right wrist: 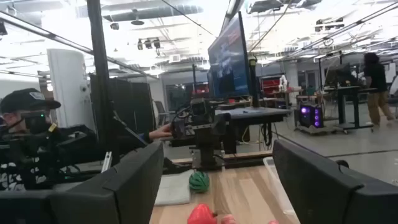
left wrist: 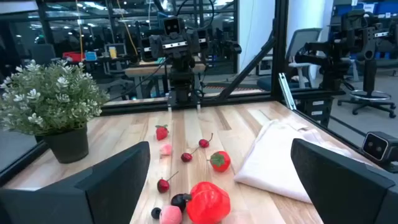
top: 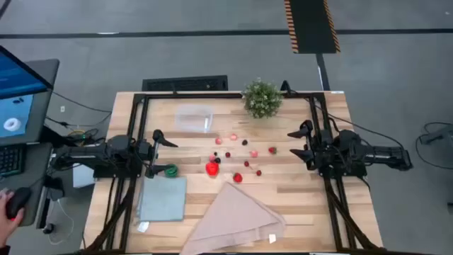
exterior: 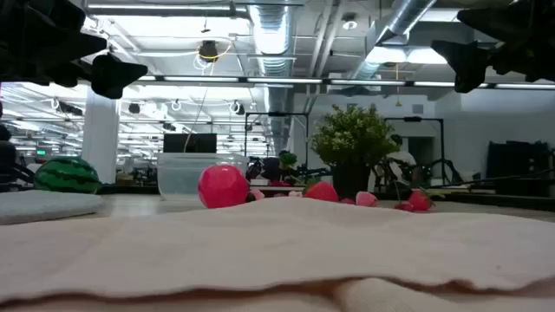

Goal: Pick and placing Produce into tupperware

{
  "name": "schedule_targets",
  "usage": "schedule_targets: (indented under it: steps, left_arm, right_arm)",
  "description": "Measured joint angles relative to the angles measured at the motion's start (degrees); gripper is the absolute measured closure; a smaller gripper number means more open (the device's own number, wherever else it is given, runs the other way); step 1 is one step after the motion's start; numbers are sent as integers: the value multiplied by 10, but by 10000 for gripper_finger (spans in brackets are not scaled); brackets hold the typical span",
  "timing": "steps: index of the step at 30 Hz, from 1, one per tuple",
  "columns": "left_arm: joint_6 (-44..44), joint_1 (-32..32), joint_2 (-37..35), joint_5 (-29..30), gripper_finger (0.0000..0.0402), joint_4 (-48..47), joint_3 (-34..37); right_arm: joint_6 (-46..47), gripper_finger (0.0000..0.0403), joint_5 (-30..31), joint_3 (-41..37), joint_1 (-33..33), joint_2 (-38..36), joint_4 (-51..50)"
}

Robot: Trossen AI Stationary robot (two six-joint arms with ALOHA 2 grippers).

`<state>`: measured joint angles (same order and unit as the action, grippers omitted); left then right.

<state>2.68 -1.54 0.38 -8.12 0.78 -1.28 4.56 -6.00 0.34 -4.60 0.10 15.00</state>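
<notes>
From above, no brand or legible writing shows on anything; the beige cloth [top: 236,216] carries a small white tag near its corner, too small to read. Taking the potted plant [top: 262,98] as landmark: the tupperware [top: 194,117] sits to the plant's left, near the same far edge of the table [top: 297,188], with bare wood all round it. The Produce [top: 237,157] lies scattered nearer than the plant, toward the table's middle, a strawberry nearest the beige cloth. A round green melon [top: 170,170] lies apart from the rest, just beside the grey-blue cloth [top: 163,198]. The left gripper [top: 160,153] hovers far left of the plant, fingers spread, one over the melon's side; the right gripper [top: 300,145] hangs to the plant's near right, fingers spread and empty. Open wood lies between the Produce and the right gripper.

At table height, the beige cloth fills the foreground; the large red piece stands left of the plant in front of the tupperware, and the melon is at far left.

The left wrist view shows Produce between its spread fingers [left wrist: 102,183], the plant off to one side.

The right wrist view shows spread fingers [right wrist: 134,180], the melon ahead, and a person beyond the table.
</notes>
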Motion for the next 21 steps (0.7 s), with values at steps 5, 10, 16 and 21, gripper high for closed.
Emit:
schedule_targets:
  steps: [5,10,16,21]
  left_arm:
    - [-4,0,0,0,20,0,0]
    - [3,0,0,0,20,0,0]
    - [-1,0,0,0,20,0,0]
    - [-3,0,0,0,20,0,0]
  right_arm:
    - [0,76,0,0,0,0,0]
    - [0,76,0,0,0,0,0]
    - [0,76,0,0,0,0,0]
    - [0,76,0,0,0,0,0]
